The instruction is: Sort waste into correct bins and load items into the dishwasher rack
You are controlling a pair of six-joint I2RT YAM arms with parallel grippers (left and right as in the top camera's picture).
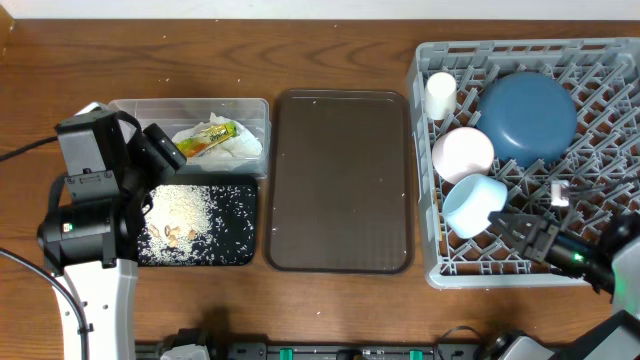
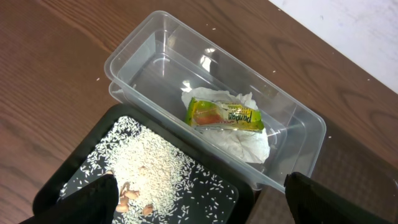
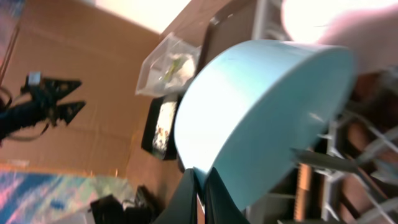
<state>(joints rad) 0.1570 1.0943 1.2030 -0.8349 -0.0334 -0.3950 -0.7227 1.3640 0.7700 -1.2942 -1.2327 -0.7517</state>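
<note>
On the left of the wooden tabletop (image 1: 330, 50), the clear plastic rectangular tub (image 2: 155, 68) is holding one crumpled white paper napkin (image 2: 242, 140), and one small yellow-green snack wrapper (image 2: 225, 116) is lying on top of that napkin. The shallow black rectangular tray (image 2: 50, 190) is touching the tub's near long side. It is carrying a spread of loose white rice (image 2: 155, 165), heaped toward one end and thinning into scattered grains, with a few brownish bits at the heap's edge. My left gripper (image 2: 200, 182) is hovering over the seam between these two bins, its fingers standing wide apart and grasping nothing.

In the middle, a flat brown serving tray (image 1: 340, 180) is lying just beside both bins. On the right, the large square grey plastic rack (image 1: 440, 268) is holding four pieces among its pegs. One large dark-blue bowl (image 1: 527, 115) is sitting toward the far side and one small white cup (image 1: 440, 95) at the far left corner. One small pale-pink bowl (image 1: 462, 152) is sitting just beside the blue one, and one small light-blue bowl (image 1: 475, 203) nearer the front. My right gripper (image 3: 202, 183) is pinching the rim of that light-blue bowl, one finger on each side of its wall, and the bowl is sitting tilted inside the rack, just beside the pink one.

I am counting two bins, one serving tray, one rack, three bowls, one cup, one napkin and one wrapper
</note>
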